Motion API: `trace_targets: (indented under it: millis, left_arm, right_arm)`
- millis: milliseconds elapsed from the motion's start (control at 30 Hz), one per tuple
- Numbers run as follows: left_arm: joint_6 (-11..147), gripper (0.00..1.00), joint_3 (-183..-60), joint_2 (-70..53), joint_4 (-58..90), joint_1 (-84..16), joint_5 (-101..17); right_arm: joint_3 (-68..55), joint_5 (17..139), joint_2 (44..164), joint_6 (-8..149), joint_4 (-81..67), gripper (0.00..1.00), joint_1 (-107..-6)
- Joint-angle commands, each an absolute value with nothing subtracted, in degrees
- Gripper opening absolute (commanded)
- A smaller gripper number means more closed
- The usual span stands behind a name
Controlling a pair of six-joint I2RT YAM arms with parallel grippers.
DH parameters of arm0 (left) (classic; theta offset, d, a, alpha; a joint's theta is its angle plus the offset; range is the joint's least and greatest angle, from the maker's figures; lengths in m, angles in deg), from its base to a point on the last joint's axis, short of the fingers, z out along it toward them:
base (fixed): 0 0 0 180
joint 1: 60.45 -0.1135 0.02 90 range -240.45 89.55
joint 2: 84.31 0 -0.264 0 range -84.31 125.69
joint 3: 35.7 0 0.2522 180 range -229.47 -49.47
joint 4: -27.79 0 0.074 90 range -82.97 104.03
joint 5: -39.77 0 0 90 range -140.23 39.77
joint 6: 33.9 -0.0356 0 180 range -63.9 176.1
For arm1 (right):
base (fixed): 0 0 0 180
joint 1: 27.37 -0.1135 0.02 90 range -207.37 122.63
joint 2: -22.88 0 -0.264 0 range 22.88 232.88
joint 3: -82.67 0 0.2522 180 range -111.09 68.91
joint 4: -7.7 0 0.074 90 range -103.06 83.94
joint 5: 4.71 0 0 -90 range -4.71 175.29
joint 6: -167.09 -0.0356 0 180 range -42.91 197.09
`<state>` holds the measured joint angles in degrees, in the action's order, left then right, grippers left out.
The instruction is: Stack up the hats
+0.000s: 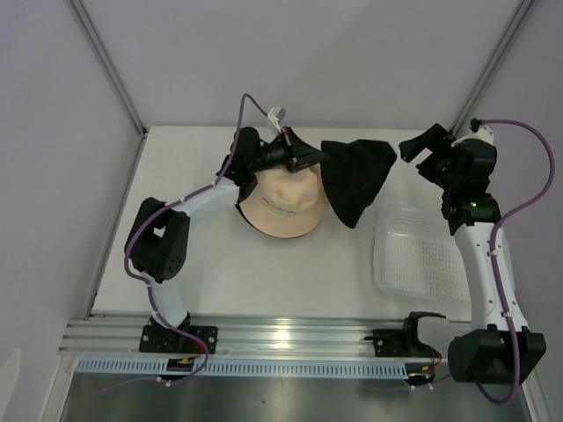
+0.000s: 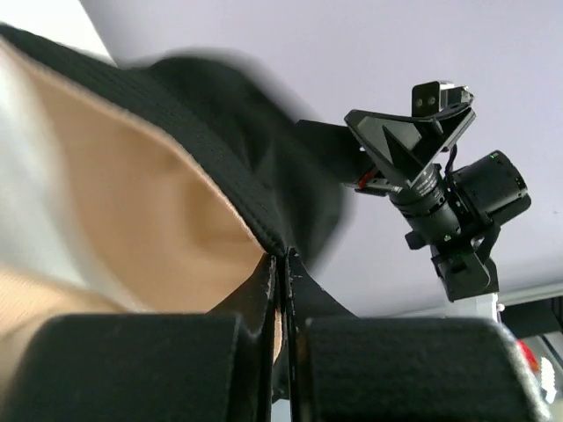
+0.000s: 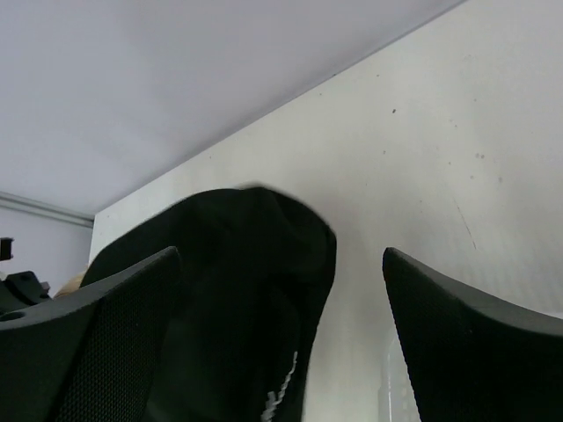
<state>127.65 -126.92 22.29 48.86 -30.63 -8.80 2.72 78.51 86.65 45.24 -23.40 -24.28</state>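
Note:
A beige hat (image 1: 280, 209) lies crown up on the table, left of centre. A black hat (image 1: 356, 180) hangs crumpled just to its right, with its left edge raised over the beige hat's far rim. My left gripper (image 1: 313, 158) is shut on that edge; in the left wrist view the jaws (image 2: 283, 264) pinch the black hat's brim (image 2: 220, 149), with beige fabric (image 2: 132, 211) to the left. My right gripper (image 1: 412, 146) stands open, right of the black hat and apart from it. In its wrist view the black hat (image 3: 237, 299) lies beyond the spread fingers (image 3: 97, 343).
A white mesh basket (image 1: 422, 255) sits at the right, below the right gripper. The booth's walls close the table at the back and on both sides. The right arm (image 2: 440, 185) shows in the left wrist view.

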Motion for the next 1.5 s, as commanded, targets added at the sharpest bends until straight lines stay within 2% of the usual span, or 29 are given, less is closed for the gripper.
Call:
trace_targets:
  millis: [0, 100, 267, 400, 567, 867, 1267, 1467]
  left_arm:
    - [122.90, 0.01, -125.41, 11.15, 53.06, -32.85, -7.78]
    - [122.99, 0.01, -121.46, 7.37, 53.93, -34.69, -8.22]
    - [119.58, 0.01, -121.97, 3.41, 50.16, -36.45, -8.22]
    - [113.77, 0.01, -122.07, -0.81, 39.91, -36.98, -11.46]
    - [107.61, 0.01, -116.36, -7.74, 31.70, -39.00, -18.67]
    - [111.30, 0.01, -99.50, -15.75, 37.24, -45.68, -20.96]
    - [110.68, 0.01, -90.25, -20.42, 34.51, -49.38, -25.36]
    - [111.56, 0.01, -88.75, -17.96, 37.58, -49.81, -23.87]
  right_arm:
    - [2.73, 75.46, 87.39, 44.84, -17.93, 0.99, -24.30]
    - [4.05, 73.87, 87.83, 43.70, -15.73, 0.99, -24.74]
    - [4.93, 73.87, 89.68, 43.61, -14.85, 0.99, -27.02]
    - [5.19, 73.34, 91.08, 43.43, -14.50, 0.99, -28.07]
    - [5.37, 72.11, 92.75, 43.61, -12.39, 0.99, -30.88]
    - [1.94, 70.62, 98.20, 45.45, -11.60, 1.00, -35.46]
    - [-1.58, 71.85, 103.82, 42.57, -3.17, 0.99, -41.52]
    - [-1.66, 65.52, 107.87, 36.23, 4.13, 0.99, -43.54]
